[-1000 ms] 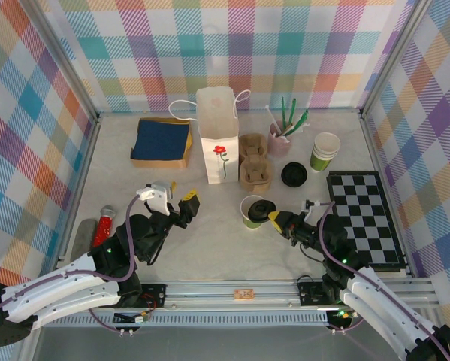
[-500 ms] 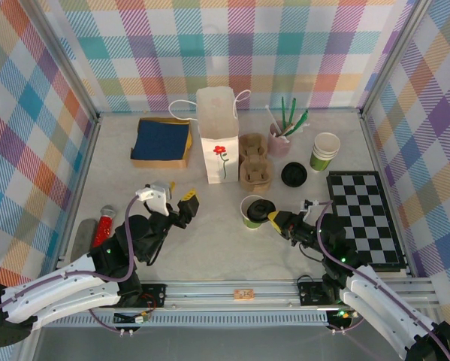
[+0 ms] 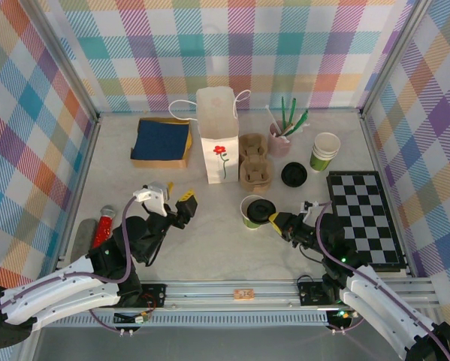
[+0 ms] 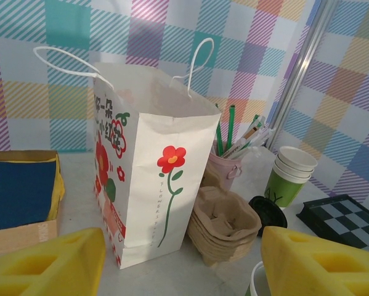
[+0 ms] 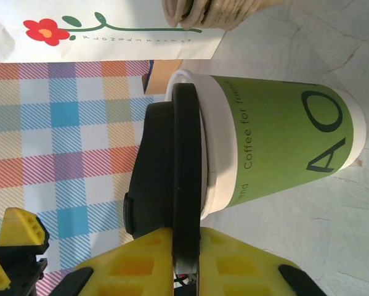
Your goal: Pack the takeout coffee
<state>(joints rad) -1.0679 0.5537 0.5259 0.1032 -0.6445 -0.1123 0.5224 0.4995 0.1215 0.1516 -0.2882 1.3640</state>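
The takeout coffee is a green paper cup [image 3: 250, 214] standing upright at the table's middle, with a black lid [image 3: 261, 209] lying over its mouth. In the right wrist view the lid [image 5: 166, 166] sits against the cup's white rim, off centre toward my fingers, above the green cup wall [image 5: 283, 154]. My right gripper [image 3: 274, 220] reaches in from the right and its yellow pads pinch the lid's edge [image 5: 187, 262]. The left gripper [image 3: 170, 199] hovers open to the left of the cup, holding nothing [image 4: 184, 271].
A white flowered paper bag [image 3: 218, 135] stands open at the back, with stacked pulp cup carriers [image 3: 254, 160] beside it. A pink pot of sticks [image 3: 279, 139], lidless green cups [image 3: 324, 150], a spare black lid [image 3: 293, 174], a chessboard [image 3: 363, 218] and a napkin box [image 3: 162, 141] surround them.
The left gripper has drifted slightly to the left. The right gripper and the lid stay at the cup's mouth.
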